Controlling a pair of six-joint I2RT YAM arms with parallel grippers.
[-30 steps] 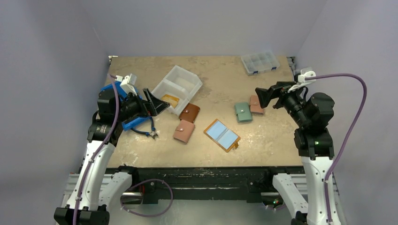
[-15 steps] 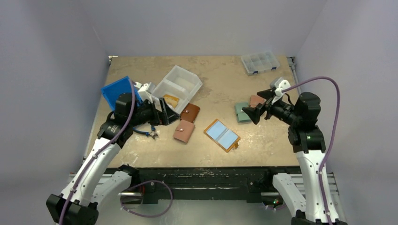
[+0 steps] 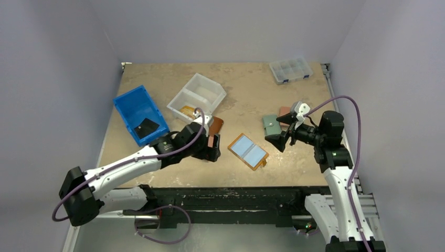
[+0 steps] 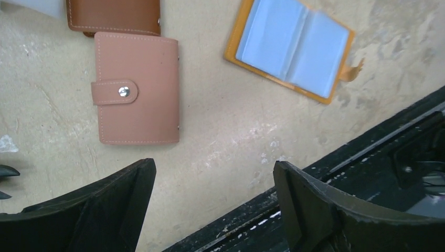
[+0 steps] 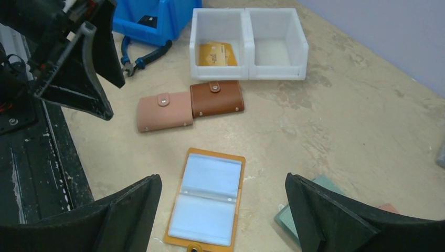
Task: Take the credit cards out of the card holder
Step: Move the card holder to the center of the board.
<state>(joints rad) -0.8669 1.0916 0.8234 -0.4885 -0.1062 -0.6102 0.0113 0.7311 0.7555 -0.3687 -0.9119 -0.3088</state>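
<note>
Left end effector (image 4: 213,165) spread wide, empty | right end effector (image 5: 221,179) spread wide, empty

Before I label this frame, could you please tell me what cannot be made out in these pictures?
Orange card holder, right wrist view: cloudy sleeves hide the credit cards' count.
Pink card holder, top view: left arm covers most.
Green card holder, right wrist view: right end effector hides most.
Dark item in blue bin, top view: too small.
</note>
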